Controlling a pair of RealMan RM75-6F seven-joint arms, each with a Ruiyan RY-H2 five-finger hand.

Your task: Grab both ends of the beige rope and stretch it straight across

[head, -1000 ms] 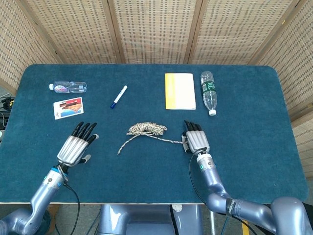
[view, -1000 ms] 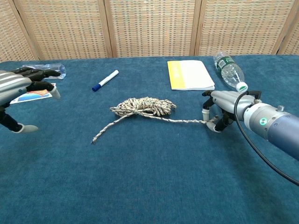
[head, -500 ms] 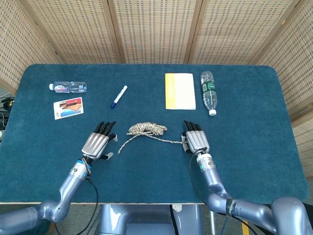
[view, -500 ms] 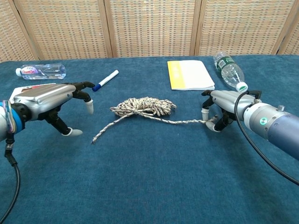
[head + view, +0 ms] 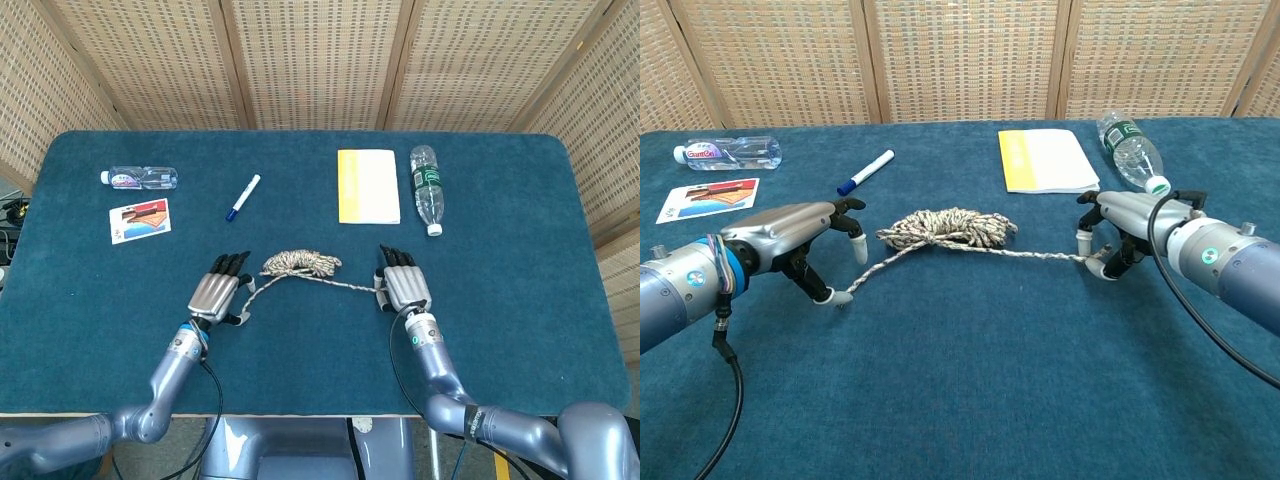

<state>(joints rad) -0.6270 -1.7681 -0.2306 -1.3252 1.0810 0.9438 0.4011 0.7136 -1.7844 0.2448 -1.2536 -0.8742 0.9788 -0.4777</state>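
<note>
Rope: the beige rope [image 5: 300,265] [image 5: 950,228] lies near the middle of the blue tabletop [image 5: 500,330] [image 5: 970,380]. Most of it is a loose bundle; one tail runs left and toward the robot, the other runs right along the cloth.

Right hand: the right hand [image 5: 404,287] [image 5: 1130,222] sits at the rope's right end, palm down. In the chest view its fingers [image 5: 1082,240] are curled down around that end, with the strand passing between thumb and fingertip, so it grips the rope there.

Left hand: the left hand [image 5: 217,292] [image 5: 790,232] is at the rope's left tail, palm down. Its fingers [image 5: 855,247] are bent and spread, one tip on each side of the tail and the lower tip resting on the cloth just beside the rope's end. They are not closed on the strand.

Yellow notebook: the yellow notebook [image 5: 368,186] [image 5: 1046,159] lies behind the rope, toward the far right.

Bottle with green label: a bottle with green label [image 5: 426,187] [image 5: 1129,145] lies just right of the notebook, further from the rope.

Marker: a blue-capped marker [image 5: 243,197] [image 5: 865,171] lies behind the rope, to its left.

Small bottle: a small bottle [image 5: 140,178] [image 5: 726,153] lies well left of the rope, at the far side.

Card: a printed card [image 5: 140,220] [image 5: 708,200] lies well left of the rope, nearer than the small bottle.
</note>
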